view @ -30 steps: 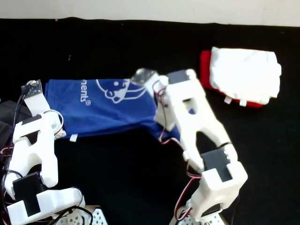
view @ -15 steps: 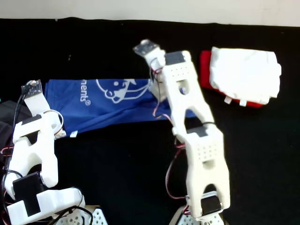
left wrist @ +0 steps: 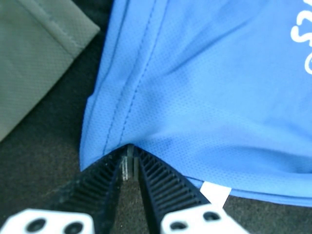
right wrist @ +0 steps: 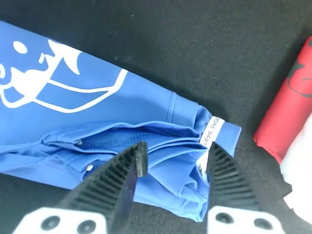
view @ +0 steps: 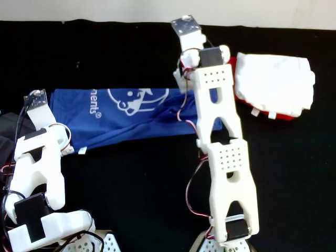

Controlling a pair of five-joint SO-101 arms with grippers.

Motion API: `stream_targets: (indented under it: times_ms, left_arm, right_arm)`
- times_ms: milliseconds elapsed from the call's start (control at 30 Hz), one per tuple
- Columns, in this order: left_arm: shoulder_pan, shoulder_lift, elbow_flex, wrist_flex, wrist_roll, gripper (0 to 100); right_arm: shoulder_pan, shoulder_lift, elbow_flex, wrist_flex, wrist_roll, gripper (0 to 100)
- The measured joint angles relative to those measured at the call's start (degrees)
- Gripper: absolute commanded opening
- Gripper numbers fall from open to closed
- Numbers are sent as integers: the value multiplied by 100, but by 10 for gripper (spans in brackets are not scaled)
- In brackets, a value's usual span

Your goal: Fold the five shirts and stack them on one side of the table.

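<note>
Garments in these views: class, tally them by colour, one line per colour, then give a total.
blue shirt: 1
white shirt: 1
red shirt: 1
grey garment: 1
Total: 4

Black table point(view: 131, 194) open in front; blue shirt point(view: 121, 113) crosses mid-table.

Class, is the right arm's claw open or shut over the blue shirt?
Open: the right claw has its fingers apart, over the blue shirt.
</note>
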Motion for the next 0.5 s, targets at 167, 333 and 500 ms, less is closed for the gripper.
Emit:
stream_targets:
  times_ms: [167,333,500]
  left_arm:
    - [0,0,0,0,0,9]
    - [0,0,0,0,0,9]
    - [0,0,0,0,0,9]
  right_arm:
    - [0,-308,607,18,0,4]
    - [-18,-1591,2620,18,0,6]
    - [-316,-2031,4448,-404,0,6]
